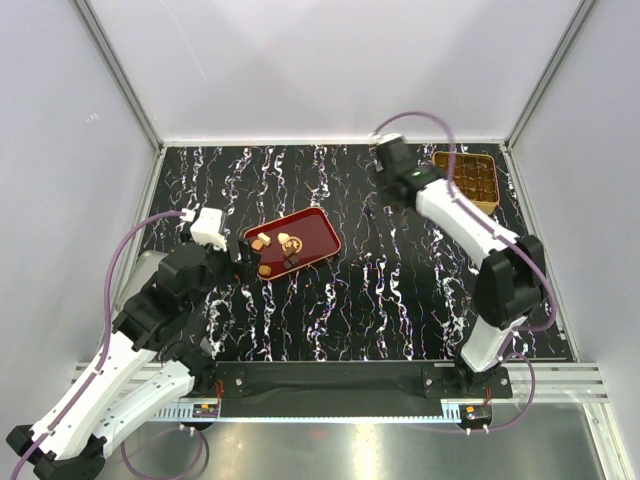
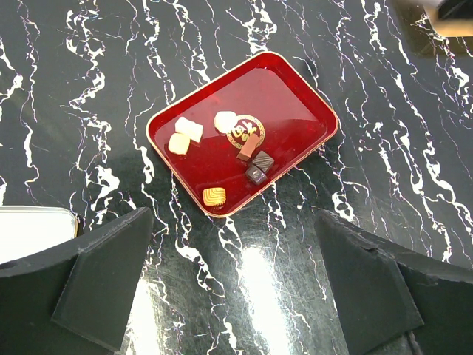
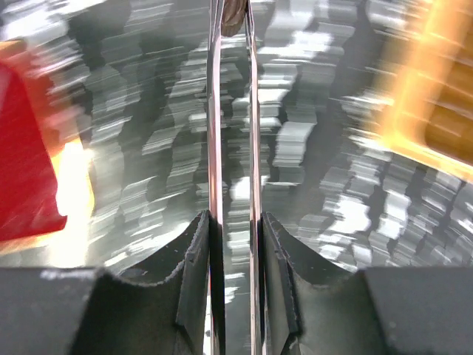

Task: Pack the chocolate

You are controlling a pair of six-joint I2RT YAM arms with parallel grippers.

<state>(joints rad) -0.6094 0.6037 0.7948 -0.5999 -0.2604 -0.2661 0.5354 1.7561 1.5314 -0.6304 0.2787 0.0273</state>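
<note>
Looking down on a black, white-veined tabletop [image 1: 400,290], a red tray [image 1: 318,232] lies left of centre. The chocolate [image 2: 179,143] sits inside it: pale pieces toward one end, dark pieces beside a printed gold emblem [image 2: 244,132], and one golden ridged piece near the rim. The left gripper [image 2: 244,296] hovers near the tray, its fingers spread wide apart and holding nothing. The right gripper [image 3: 234,222], between the tray and a golden compartment box [image 1: 467,178] at the far right, is clamped on thin metal tongs [image 3: 214,111]. A small dark shape between their tips is too blurred to identify.
</note>
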